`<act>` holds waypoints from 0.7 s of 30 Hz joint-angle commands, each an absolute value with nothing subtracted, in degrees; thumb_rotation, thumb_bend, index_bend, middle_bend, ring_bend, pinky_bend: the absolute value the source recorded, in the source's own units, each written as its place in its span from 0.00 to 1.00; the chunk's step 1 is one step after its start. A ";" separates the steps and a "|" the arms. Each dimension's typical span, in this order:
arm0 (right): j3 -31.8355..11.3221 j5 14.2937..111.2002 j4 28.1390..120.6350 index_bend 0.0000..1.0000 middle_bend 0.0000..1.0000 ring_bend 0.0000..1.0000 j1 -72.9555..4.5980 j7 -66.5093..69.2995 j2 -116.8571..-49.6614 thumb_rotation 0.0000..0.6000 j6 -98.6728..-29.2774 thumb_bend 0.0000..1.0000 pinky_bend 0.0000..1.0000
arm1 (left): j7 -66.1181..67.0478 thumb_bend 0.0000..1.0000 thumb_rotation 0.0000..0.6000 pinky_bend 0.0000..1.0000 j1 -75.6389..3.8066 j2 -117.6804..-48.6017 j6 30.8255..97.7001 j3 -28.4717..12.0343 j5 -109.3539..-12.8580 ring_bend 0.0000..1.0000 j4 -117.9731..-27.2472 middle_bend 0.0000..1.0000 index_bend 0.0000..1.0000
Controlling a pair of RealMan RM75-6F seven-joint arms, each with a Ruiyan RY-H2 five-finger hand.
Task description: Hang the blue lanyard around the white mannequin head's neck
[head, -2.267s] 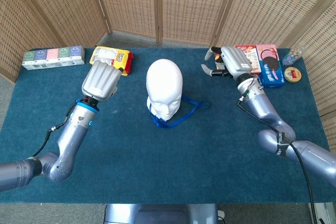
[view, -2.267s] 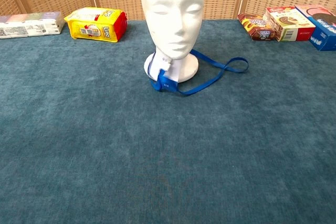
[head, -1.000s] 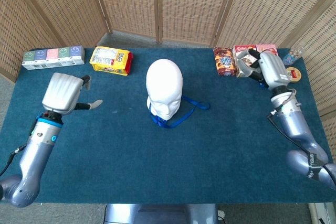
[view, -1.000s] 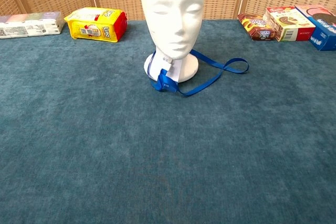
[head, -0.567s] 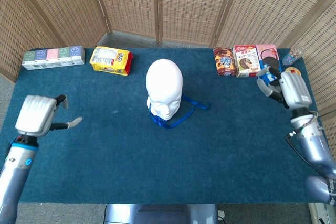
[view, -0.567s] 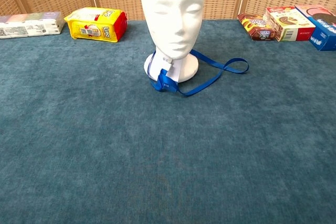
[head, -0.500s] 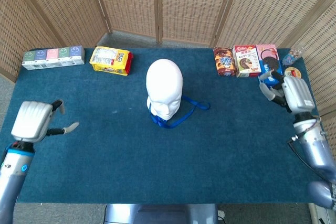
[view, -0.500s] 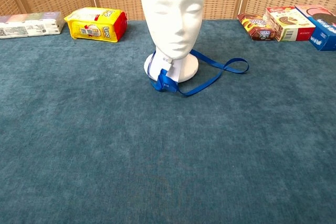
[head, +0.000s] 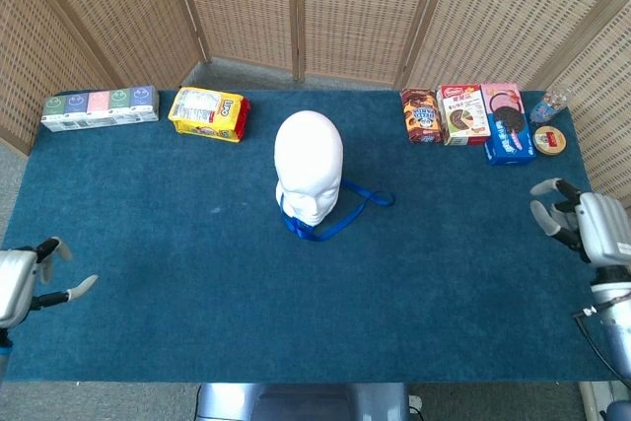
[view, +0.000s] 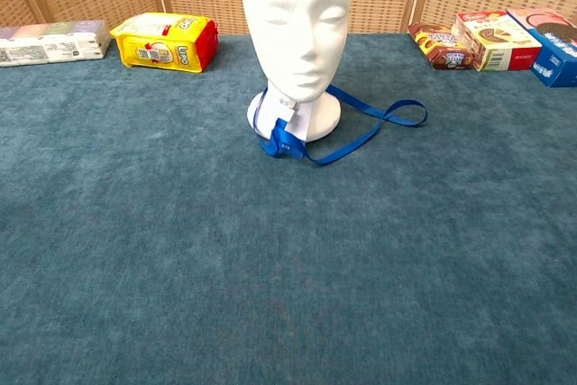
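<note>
The blue lanyard [view: 356, 125] goes around the neck of the white mannequin head [view: 296, 20], and its loose loop lies on the table [view: 288, 268] to the right (touching the cloth). The left hand [head: 20, 283] is far left, fingers apart, holding nothing. The right hand [head: 587, 224] is far right, fingers apart too.

We see the white mannequin head [head: 309, 167] upright mid-bench [head: 197, 283], the blue lanyard [head: 340, 212] looped at its base and trailing right on the cloth. Our left hand [head: 22, 283] sits at the left edge, our right hand [head: 587, 227] at the right edge, both holding nothing, fingers apart.
</note>
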State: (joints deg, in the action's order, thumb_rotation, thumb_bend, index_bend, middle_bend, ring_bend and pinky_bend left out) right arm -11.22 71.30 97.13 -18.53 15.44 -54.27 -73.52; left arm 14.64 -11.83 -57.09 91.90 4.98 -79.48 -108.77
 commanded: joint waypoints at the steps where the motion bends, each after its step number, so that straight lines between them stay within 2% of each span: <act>1: -9.62 72.33 97.54 0.41 0.89 1.00 -15.68 14.16 -54.60 0.02 -76.55 0.34 1.00 | 12.72 0.09 0.42 0.73 -9.25 -58.46 93.41 6.10 -81.15 0.69 -106.44 0.72 0.50; 10: -6.01 74.39 97.71 0.45 0.86 0.97 -9.08 6.48 -56.23 0.01 -84.25 0.33 1.00 | 12.76 0.09 0.42 0.70 -3.38 -64.47 97.96 6.95 -85.07 0.68 -99.85 0.71 0.50; 16: -3.36 77.36 97.12 0.45 0.80 0.90 -5.05 3.38 -57.61 0.01 -88.44 0.34 0.91 | 13.47 0.09 0.42 0.64 -0.53 -65.58 99.09 7.93 -87.14 0.64 -98.14 0.69 0.50; 21: -2.03 79.60 96.82 0.45 0.74 0.83 -2.96 0.19 -58.73 0.01 -90.97 0.34 0.84 | 13.63 0.09 0.45 0.54 1.15 -66.75 100.54 7.74 -88.85 0.58 -96.82 0.67 0.50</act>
